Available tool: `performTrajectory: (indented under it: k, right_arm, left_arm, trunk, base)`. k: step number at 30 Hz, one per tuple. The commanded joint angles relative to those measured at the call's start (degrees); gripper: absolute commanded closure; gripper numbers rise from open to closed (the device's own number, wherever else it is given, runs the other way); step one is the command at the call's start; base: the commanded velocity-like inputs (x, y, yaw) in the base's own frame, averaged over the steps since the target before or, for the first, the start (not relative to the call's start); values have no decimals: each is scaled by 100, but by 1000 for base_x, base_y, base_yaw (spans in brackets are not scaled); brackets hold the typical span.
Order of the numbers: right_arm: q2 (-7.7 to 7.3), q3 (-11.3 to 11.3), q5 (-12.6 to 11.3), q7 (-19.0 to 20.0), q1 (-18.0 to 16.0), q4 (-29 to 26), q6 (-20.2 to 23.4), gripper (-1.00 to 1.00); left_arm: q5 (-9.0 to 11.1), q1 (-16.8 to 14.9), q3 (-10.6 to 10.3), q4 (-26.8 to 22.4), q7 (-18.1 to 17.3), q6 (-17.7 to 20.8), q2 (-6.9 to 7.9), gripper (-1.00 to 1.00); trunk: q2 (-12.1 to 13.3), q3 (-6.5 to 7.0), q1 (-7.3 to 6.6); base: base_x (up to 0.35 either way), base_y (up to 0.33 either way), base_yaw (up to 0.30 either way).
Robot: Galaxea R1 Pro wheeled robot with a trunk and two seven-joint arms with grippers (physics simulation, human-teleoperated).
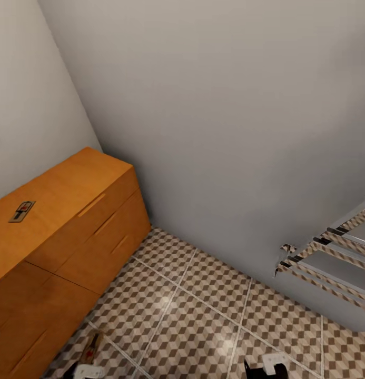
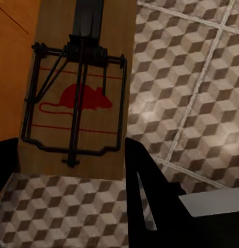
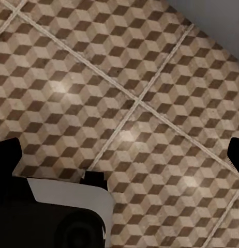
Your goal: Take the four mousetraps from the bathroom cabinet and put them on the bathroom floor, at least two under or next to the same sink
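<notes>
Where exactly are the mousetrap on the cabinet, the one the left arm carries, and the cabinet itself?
mousetrap on the cabinet (image 1: 22, 211): head view, middle of its board.
carried mousetrap (image 2: 80, 98): left wrist view, red mouse print.
cabinet (image 1: 71, 181): head view, bare part of the top surface.

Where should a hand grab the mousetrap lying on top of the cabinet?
Grip the mousetrap by its two long board edges, coming straight down from above. It lies flat on the cabinet top, so its faces can't be pinched, and its wire sits on the upper face, best avoided.
</notes>
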Motion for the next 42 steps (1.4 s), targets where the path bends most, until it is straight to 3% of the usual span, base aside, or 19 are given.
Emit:
performTrajectory:
  k: [1,4,6,10,33,42]
  right_arm:
    - [-7,48,-24,-50,-3,-30,4,-100]
    - [-7,48,-29,-44,-3,-64,18,-100]
    - [-7,48,-31,-38,-3,-69,16,-100]
    - [-7,48,-39,-28,-3,-55,15,-100]
    - [9,55,-41,-52,-3,-15,-34,-100]
    - [10,50,-39,-64,-3,-15,-29,-100]
  left_arm:
    - [163,31,-58,21,67,-91,-13,100]
    - [614,90,-58,22,132,-152,-45,100]
    - [803,102,-58,22,143,-154,-52,100]
    - [997,113,-58,22,153,-154,-58,100]
    - [1036,115,-58,13,146,-145,-121,100]
    - [1036,115,-58,13,146,-145,-121,100]
  trunk:
    - [-9,-8,3]
    - [-9,-8,3]
    - [-9,-8,3]
    - [-9,-8,3]
    - [-9,-8,3]
    - [-9,-57,3]
  base:
    - [0,0,0]
    - [0,0,0]
    - [0,0,0]
    - [0,0,0]
    - [0,0,0]
    - [0,0,126]
